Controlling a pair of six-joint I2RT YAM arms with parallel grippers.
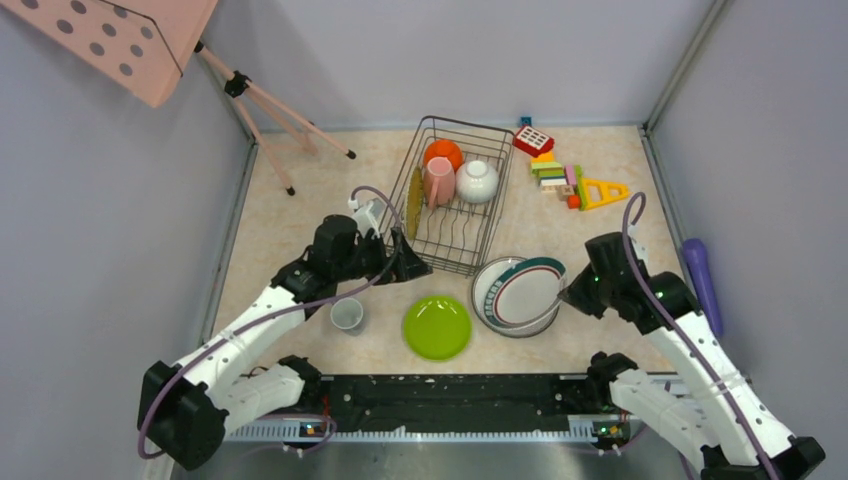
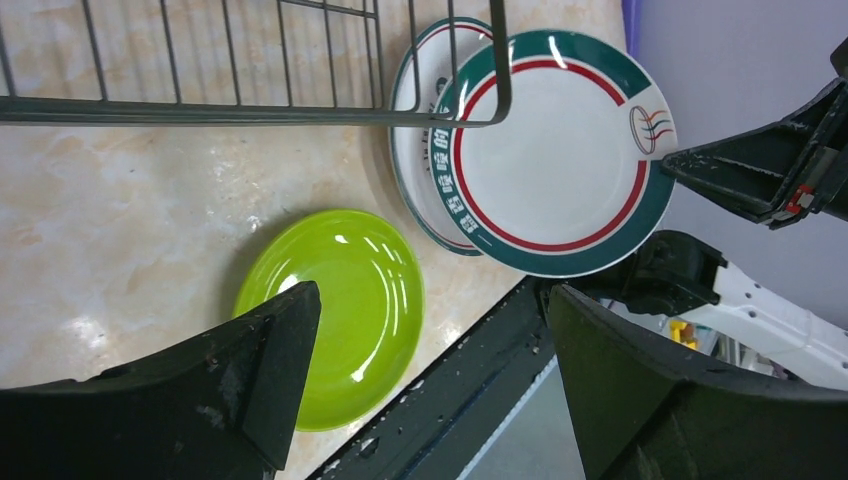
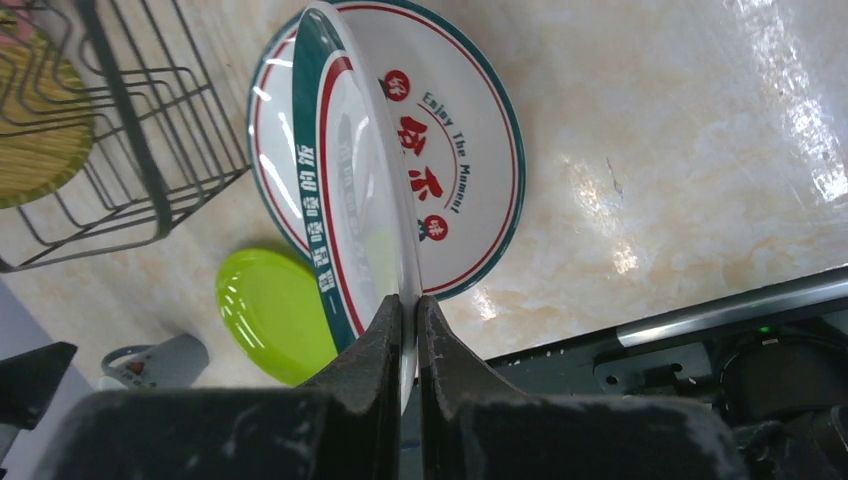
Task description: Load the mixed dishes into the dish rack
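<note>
Your right jaws are pressed together on the rim of the white plate with the green-red rim point(image 3: 345, 150). They hold it tilted on edge over a second plate with a thinner green-red rim, which lies flat on the table point(image 1: 300, 240). Your left jaws stand wide apart with nothing between them, hovering just beside the near corner of the dish rack point(image 2: 250, 112). The lime-green plate point(image 1: 437, 327) lies flat on the table next to the two rimmed plates, and a small whitish cup point(image 1: 347, 314) stands to its left. In the rack sit the orange bowl point(image 1: 443, 152), the pink cup point(image 1: 438, 180) and a white bowl point(image 1: 477, 181). The straw mat point(image 1: 414, 203) stands on edge along its left side.
</note>
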